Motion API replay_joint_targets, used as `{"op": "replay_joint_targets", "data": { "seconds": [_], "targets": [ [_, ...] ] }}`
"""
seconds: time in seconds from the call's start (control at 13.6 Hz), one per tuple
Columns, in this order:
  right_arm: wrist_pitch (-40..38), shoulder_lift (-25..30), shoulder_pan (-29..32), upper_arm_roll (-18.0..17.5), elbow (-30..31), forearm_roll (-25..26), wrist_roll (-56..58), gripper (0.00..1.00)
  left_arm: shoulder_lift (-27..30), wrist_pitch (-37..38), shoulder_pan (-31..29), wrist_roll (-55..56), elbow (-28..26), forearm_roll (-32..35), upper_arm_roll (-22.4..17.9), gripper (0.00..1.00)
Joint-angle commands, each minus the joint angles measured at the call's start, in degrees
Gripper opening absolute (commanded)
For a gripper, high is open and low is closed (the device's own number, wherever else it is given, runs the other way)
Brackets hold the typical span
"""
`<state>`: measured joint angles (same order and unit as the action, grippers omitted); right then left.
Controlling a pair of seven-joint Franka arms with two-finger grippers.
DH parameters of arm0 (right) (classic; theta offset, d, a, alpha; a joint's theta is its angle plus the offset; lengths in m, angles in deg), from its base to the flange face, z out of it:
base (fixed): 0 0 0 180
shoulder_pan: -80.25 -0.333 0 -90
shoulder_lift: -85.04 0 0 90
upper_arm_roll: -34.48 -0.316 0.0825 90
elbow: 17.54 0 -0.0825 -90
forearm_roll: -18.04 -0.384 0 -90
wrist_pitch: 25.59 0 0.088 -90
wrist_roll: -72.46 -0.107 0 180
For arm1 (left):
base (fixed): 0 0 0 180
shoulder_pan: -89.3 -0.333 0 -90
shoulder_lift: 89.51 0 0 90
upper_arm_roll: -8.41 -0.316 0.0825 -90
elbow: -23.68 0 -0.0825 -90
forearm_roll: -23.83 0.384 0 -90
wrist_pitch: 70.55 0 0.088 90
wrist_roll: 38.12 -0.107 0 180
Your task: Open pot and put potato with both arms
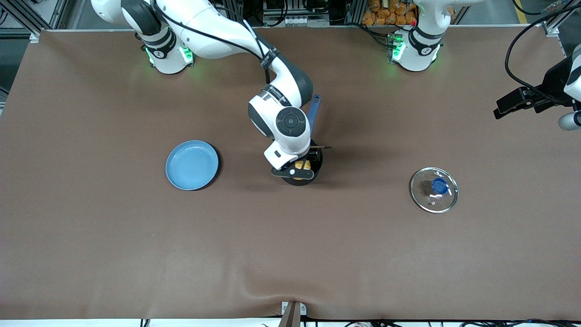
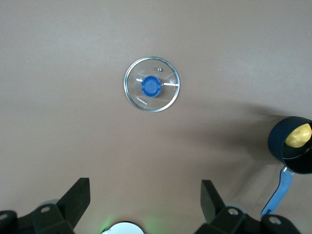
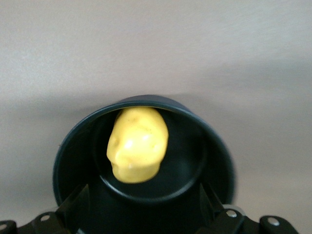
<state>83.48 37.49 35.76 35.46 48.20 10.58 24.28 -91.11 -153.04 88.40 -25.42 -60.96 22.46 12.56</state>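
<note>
The black pot (image 1: 318, 164) stands uncovered at mid-table, its blue handle (image 1: 314, 111) pointing toward the robots' bases. The yellow potato (image 1: 303, 165) lies inside it, loose on the pot's floor (image 3: 138, 144). My right gripper (image 1: 295, 173) is open just over the pot, its fingers (image 3: 73, 201) spread wide on either side and the potato apart from them. The pot rim shows in the right wrist view (image 3: 73, 146). My left gripper (image 1: 501, 109) is open and empty, high over the left arm's end of the table. The left wrist view shows the pot (image 2: 280, 146) with the potato (image 2: 298, 135).
The glass lid with a blue knob (image 1: 434, 190) lies flat toward the left arm's end, a little nearer the front camera than the pot; it also shows in the left wrist view (image 2: 152, 84). An empty blue plate (image 1: 192, 164) sits toward the right arm's end. Orange-brown lumps (image 1: 390, 13) are heaped past the table edge.
</note>
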Motion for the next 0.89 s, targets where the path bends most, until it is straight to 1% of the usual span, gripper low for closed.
{"op": "replay_joint_targets", "data": {
  "seconds": [0.0,0.07,0.22,0.44,0.59,0.81],
  "targets": [
    [-5.6,4.0,3.8,-0.7,-2.2,0.6,-0.7,1.00,0.2,-0.6,-0.2,-1.0,-0.3,-1.1,-0.1,1.00],
    [-6.5,5.9,5.2,-0.7,-2.2,0.5,-0.6,1.00,0.3,-0.7,-0.2,-1.0,-0.3,-1.1,-0.1,1.00],
    [-10.8,9.0,8.6,-0.5,-2.2,0.7,-0.6,1.00,0.2,-1.3,-0.2,-1.0,-0.1,-1.2,0.0,1.00],
    [-14.0,15.4,15.7,-1.1,-2.2,0.5,-0.3,1.00,-0.2,-1.7,0.1,-1.0,-0.2,-1.1,0.1,1.00],
    [-15.2,17.7,18.2,-1.0,-2.2,0.6,-0.1,1.00,-0.2,-1.7,0.1,-1.0,-0.2,-0.9,0.2,1.00],
    [-18.4,21.5,24.5,-1.8,-2.3,0.1,0.0,1.00,-0.1,-1.6,-0.2,-1.4,0.0,-0.9,0.2,1.00]
  ]
}}
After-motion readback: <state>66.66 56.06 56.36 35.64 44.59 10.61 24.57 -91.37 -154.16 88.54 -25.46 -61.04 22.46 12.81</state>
